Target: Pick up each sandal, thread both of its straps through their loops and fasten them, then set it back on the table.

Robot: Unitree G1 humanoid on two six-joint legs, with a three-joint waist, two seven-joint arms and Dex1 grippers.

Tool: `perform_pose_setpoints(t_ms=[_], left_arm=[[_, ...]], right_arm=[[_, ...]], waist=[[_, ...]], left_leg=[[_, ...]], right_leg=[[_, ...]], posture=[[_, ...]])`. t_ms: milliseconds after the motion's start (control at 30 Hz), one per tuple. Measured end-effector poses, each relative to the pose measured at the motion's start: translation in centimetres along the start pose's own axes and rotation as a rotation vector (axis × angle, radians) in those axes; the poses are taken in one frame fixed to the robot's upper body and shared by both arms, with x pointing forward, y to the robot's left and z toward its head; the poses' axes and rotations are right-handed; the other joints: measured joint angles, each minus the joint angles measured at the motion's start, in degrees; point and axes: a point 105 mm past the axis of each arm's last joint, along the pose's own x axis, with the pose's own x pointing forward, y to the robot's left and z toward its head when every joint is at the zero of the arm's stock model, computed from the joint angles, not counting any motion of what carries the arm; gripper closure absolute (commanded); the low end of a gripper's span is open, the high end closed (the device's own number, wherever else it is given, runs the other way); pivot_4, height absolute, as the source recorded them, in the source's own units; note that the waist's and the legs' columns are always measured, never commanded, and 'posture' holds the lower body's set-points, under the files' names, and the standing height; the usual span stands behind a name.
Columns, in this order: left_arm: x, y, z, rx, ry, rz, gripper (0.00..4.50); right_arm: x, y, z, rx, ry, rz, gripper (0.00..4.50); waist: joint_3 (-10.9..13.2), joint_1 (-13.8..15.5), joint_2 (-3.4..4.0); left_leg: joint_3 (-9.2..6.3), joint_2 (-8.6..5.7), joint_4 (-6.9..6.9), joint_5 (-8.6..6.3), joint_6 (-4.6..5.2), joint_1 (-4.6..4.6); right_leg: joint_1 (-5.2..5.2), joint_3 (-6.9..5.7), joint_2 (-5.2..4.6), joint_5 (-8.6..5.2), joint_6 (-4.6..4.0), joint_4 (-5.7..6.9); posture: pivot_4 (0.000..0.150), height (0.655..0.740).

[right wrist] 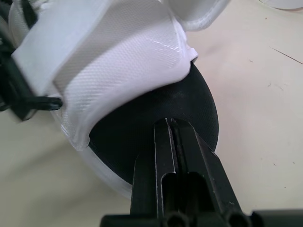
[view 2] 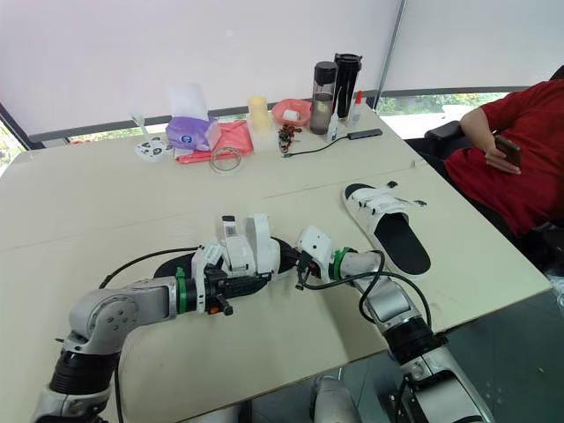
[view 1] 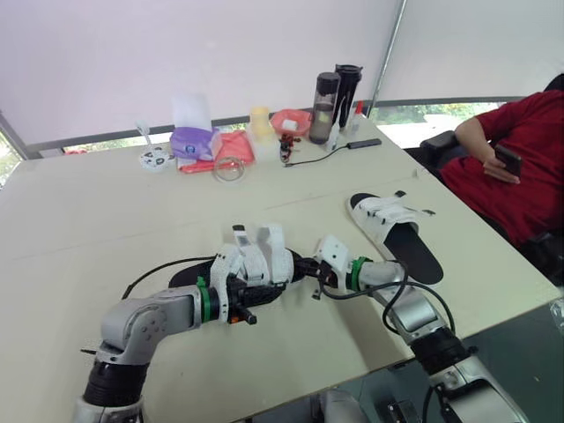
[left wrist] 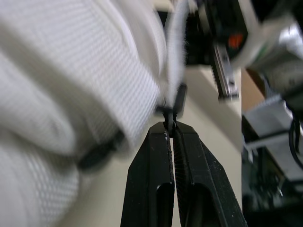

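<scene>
Sandal [view 1: 256, 264] is around the middle of the desk [view 1: 106, 220], between your two arms, with its white straps standing up. Your left pincer [left wrist: 171, 128] is clenched on the thin edge of one strap [left wrist: 176, 56], right by a small black loop. Your right pincer [right wrist: 169, 124] is closed too, fingers pressed together with the tips against the black footbed [right wrist: 151, 109] at the sandal's end; the second sandal [view 1: 395, 231] lies flat further right, well apart.
</scene>
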Motion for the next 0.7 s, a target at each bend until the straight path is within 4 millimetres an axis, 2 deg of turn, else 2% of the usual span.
perform_pose_setpoints(t_ms=[233, 567, 700], left_arm=[[-1.1, -0.3, -1.0, 0.063, 0.083, -0.028, 4.46], [-2.3, -0.5, -2.7, 0.114, 0.183, -0.076, 4.46], [-2.8, -1.4, -3.1, 0.22, 0.243, -0.135, 4.46]], right_arm=[[0.1, 0.2, 0.1, -0.003, -0.003, 0.011, 4.5], [0.1, 0.2, 0.1, -0.006, -0.004, 0.009, 4.5], [0.1, 0.2, 0.1, -0.007, -0.005, 0.011, 4.5]], waist=[[0.0, 0.1, -0.13], [0.0, 0.1, -0.12], [0.1, 0.0, -0.08]], left_leg=[[0.03, -0.02, 0.0, -0.13, -0.2, 0.1], [-0.02, 0.01, 0.07, -0.2, -0.31, 0.0], [-0.19, 0.12, 0.02, -0.22, -0.3, -0.13]], right_leg=[[-0.23, -0.01, 0.03, 0.0, -0.02, 0.67], [-0.31, -0.04, 0.03, -0.01, -0.02, 0.61], [-0.3, -0.07, 0.1, -0.01, -0.02, 0.26]], posture=[[0.15, 0.74], [0.15, 0.74], [0.15, 0.74]])
